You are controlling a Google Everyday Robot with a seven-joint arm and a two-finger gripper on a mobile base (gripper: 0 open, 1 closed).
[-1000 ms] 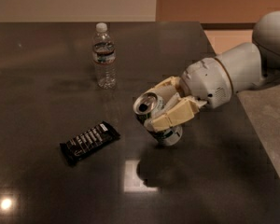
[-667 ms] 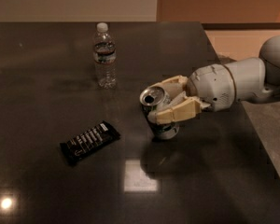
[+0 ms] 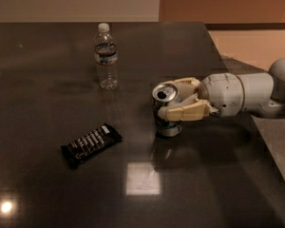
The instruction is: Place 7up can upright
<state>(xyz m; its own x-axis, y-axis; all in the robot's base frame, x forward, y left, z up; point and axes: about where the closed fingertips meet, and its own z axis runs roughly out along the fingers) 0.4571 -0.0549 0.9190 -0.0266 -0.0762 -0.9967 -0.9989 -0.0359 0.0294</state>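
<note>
The 7up can (image 3: 166,112) is a small silver can with a shiny top and pull-tab opening. It stands nearly upright, its base on the dark table (image 3: 47,189) right of centre. My gripper (image 3: 173,100) reaches in from the right, with its cream fingers (image 3: 183,112) opening around the can's upper half. The white arm (image 3: 242,94) stretches away to the right edge of the view.
A clear plastic water bottle (image 3: 106,57) with a white cap stands behind and left of the can. A black snack bar (image 3: 91,144) lies flat at the front left. The table's right edge (image 3: 256,137) runs just under my arm, with pale floor beyond.
The arm has lowered and levelled out. The can has gone from tilted and lifted to nearly upright with its base on the table, still between my fingers.
</note>
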